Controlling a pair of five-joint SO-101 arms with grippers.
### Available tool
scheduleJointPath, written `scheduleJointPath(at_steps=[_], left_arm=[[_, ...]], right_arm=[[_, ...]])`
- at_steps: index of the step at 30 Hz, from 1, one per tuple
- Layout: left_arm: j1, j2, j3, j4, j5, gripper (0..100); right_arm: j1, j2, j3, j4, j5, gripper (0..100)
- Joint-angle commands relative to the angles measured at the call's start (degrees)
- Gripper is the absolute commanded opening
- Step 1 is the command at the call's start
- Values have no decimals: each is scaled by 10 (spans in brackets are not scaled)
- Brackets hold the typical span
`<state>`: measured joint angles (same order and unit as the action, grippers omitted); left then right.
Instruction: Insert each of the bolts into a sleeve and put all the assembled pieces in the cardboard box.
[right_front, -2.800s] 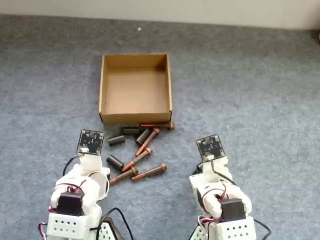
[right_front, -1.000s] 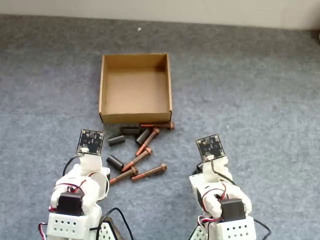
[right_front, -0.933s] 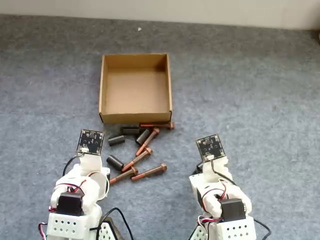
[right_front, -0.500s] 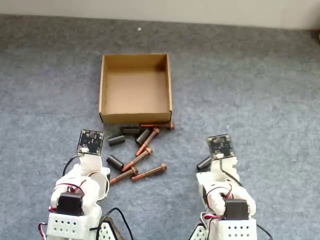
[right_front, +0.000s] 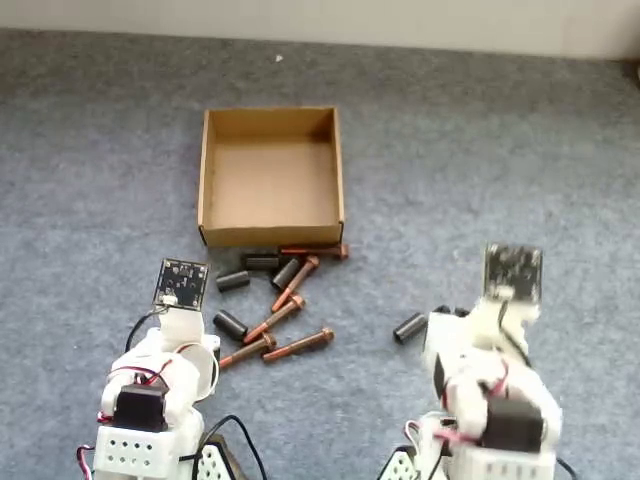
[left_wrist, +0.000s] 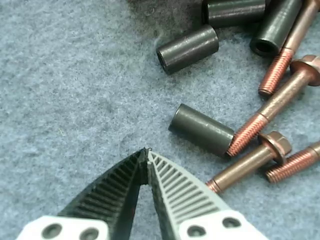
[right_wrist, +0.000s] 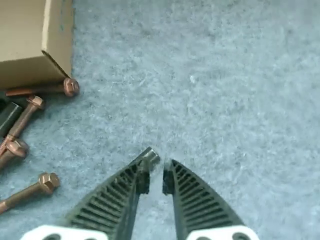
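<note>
Scanning down, you see the cardboard box (right_front: 270, 185) empty. The left gripper (left_wrist: 147, 160) is clenched on nothing and the right gripper (right_wrist: 156, 167) barely parted. Bolts (right_front: 298, 345) and sleeves (right_front: 232, 281) lie before the box; they look rigid, dense and probably slick, so pinch them mid-length. The left wrist view reveals the sleeve bores, and the high view adds a stray sleeve (right_front: 409, 327).

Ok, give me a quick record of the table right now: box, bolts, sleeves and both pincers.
box: cardboard box, open, nothing inside
bolts: five copper bolts loose on the carpet in front of the box
sleeves: dark sleeves lying among the bolts
lone sleeve: lone sleeve apart, beside the right arm
left pincer: left pincer shut, empty, near a sleeve
right pincer: right pincer slightly open, empty, by the lone sleeve
</note>
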<state>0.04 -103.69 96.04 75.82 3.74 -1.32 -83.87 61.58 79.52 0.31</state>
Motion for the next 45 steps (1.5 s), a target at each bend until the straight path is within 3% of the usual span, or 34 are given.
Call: scheduleJointPath(at_steps=[1, 13, 20, 36, 40, 45], left_arm=[[-4, -1, 11, 2, -2, 22], [-4, -1, 11, 2, -2, 22], [-4, -1, 11, 2, -2, 22], [-4, -1, 11, 2, -2, 22], [-4, -1, 11, 2, -2, 22], [-4, -1, 11, 2, -2, 22]], right_arm=[[-36, 179, -72, 7, -69, 93], [-140, 399, -90, -79, -263, 135], [-142, 496, -89, -149, -312, 135], [-104, 643, -89, -236, -340, 129], [-104, 655, -90, -233, -335, 14], [-104, 594, -91, -177, -277, 4]])
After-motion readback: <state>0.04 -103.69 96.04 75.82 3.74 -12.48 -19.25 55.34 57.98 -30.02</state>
